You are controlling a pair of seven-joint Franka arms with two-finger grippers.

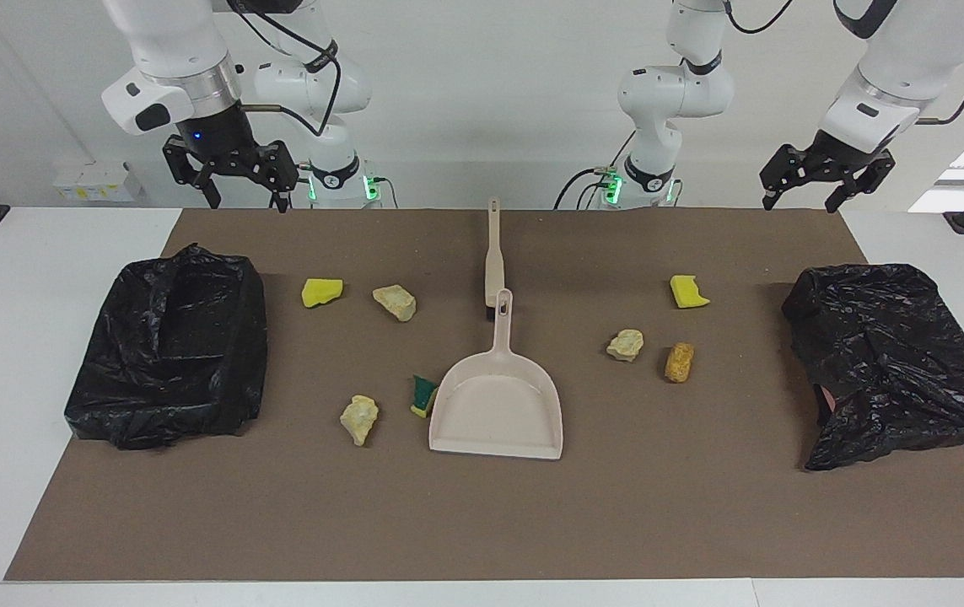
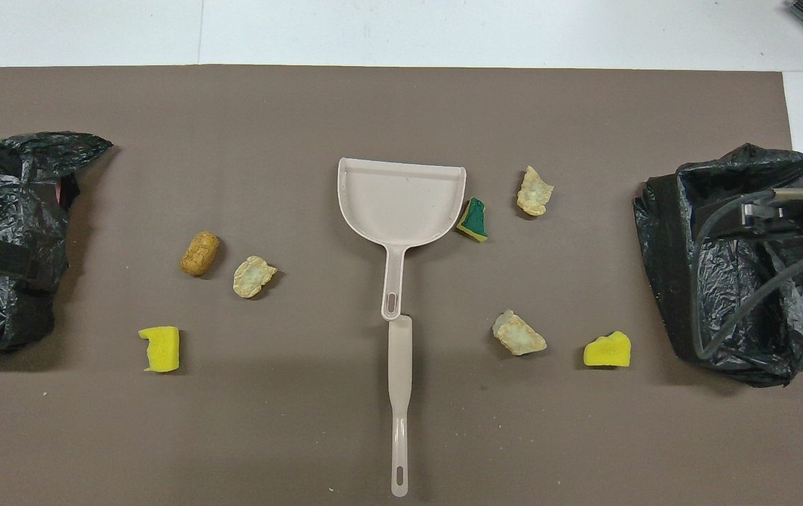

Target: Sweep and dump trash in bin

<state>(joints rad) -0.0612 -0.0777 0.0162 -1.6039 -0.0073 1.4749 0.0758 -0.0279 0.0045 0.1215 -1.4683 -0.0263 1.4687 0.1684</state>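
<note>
Dustpan lies mid-mat, between two bagged bins.

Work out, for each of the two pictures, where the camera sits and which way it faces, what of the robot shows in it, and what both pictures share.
Facing view: high across the table, looking at the robots; both arms show, the right tool and the left tool open, raised over the table edge nearest the robots.
Overhead view: high above the robots' end, looking steeply down; only part of the right arm and its cable show, over a black bag, and the left tool's fingers, over the other.
Shared: the dustpan, the brush and seven scraps, such as the green wedge, half a turn apart.
</note>
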